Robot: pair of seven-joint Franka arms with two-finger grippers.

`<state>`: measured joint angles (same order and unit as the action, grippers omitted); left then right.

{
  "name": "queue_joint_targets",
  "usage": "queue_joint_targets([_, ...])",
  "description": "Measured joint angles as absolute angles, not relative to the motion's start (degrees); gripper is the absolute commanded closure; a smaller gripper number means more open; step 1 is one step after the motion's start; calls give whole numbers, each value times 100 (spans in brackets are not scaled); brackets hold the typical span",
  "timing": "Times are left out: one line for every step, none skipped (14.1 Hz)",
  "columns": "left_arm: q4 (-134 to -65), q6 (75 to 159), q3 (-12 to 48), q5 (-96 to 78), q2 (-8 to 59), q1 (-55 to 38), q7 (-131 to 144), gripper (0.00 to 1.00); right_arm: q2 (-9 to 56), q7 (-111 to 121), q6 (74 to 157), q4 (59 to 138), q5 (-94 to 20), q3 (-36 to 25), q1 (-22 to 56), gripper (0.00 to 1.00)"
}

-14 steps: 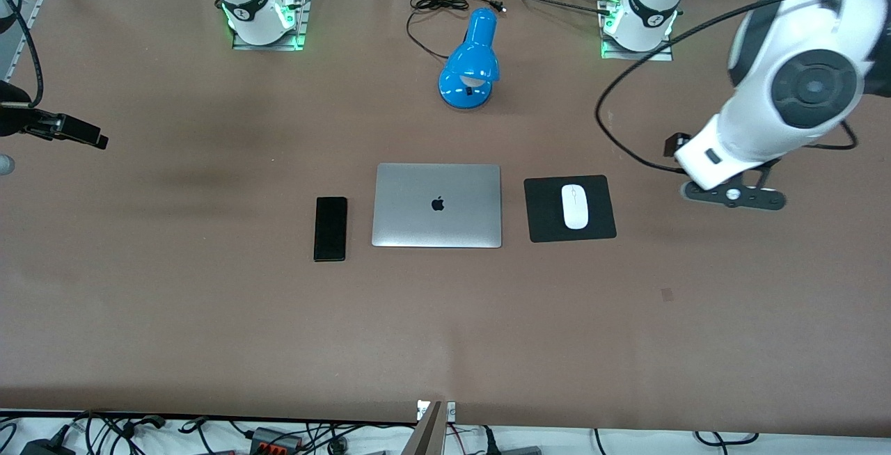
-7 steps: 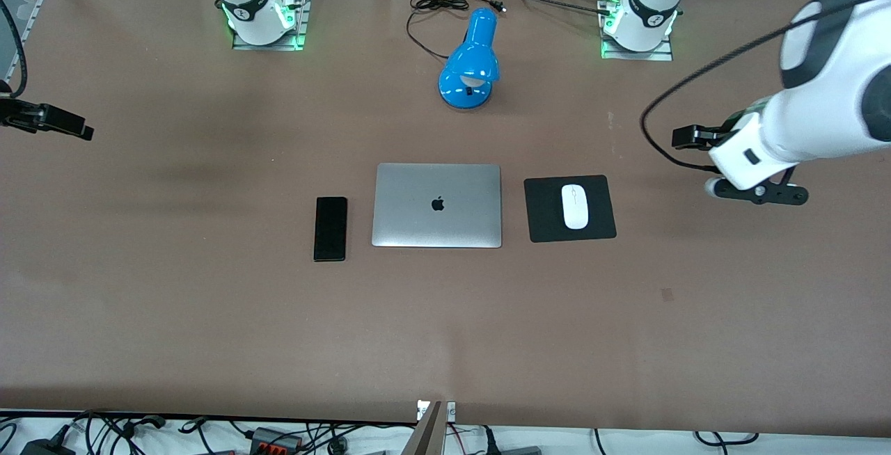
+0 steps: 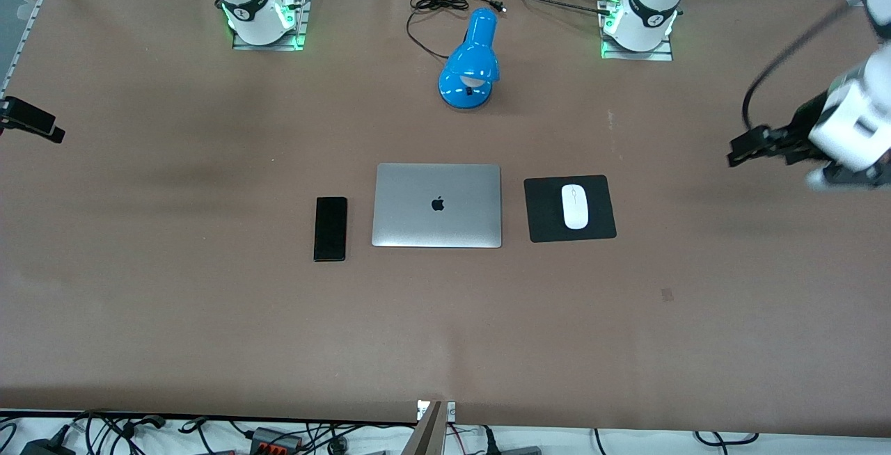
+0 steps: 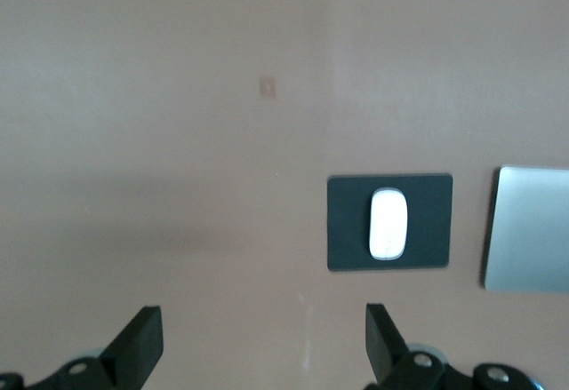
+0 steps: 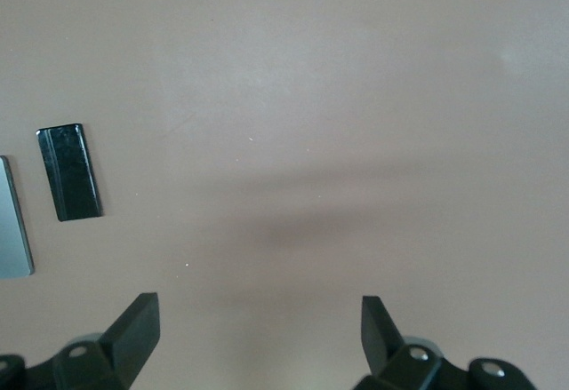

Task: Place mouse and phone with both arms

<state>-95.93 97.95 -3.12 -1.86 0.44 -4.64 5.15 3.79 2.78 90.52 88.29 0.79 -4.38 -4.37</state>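
Mouse: your white mouse (image 3: pixel 575 206) lies flat on the black pad (image 3: pixel 539 222), at the laptop's 3 o'clock.
Phone: your black phone (image 3: pixel 330 228) lies flat on the bench (image 3: pixel 209 316), just off the laptop's (image 3: pixel 437 205) 9 o'clock edge, not touching it.
Left hand: your left hand (image 4: pixel 264 346) hangs open and empty over bare bench at its arm's end.
Right hand: your right hand (image 5: pixel 260 337) also hangs open, empty, over its own end, well apart from the phone.

Right wrist view. Right gripper (image 5: pixel 258 328), fingers spread wide and empty, above bare brown counter (image 5: pixel 356 97); the phone (image 5: pixel 70 172) lies flat beside a silver laptop's (image 5: pixel 12 221) edge (mostly cropped).
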Motion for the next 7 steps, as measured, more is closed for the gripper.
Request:
queue_joint_targets([-9898, 9910, -294, -147, -227, -459, 512, 0, 378, 281, 9046, 8830, 79, -392, -436, 0])
queue_joint_targets([-10107, 9979, -233, -113, -390, -423, 497, 0, 388, 281, 9040, 8830, 79, -353, -436, 0])
queue_joint_targets([-10216, 10027, -120, -108, -461, -338, 479, 0, 399, 281, 9038, 8830, 79, -334, -436, 0])
queue_joint_targets([-10267, 10059, -22, -108, -471, -254, 477, 0, 406, 281, 9028, 8830, 79, -329, -436, 0])
queue_joint_targets([-10302, 10086, 29, -108, -467, -195, 477, 0, 406, 281, 9011, 8830, 79, -329, -436, 0])
queue_joint_targets([-10327, 10097, 44, -108, -465, -159, 476, 0, 406, 281, 9001, 8830, 79, -329, -439, 0])
queue_joint_targets([-10332, 10094, 46, -108, -465, -142, 475, 0, 406, 281, 8996, 8830, 79, -329, -442, 0])
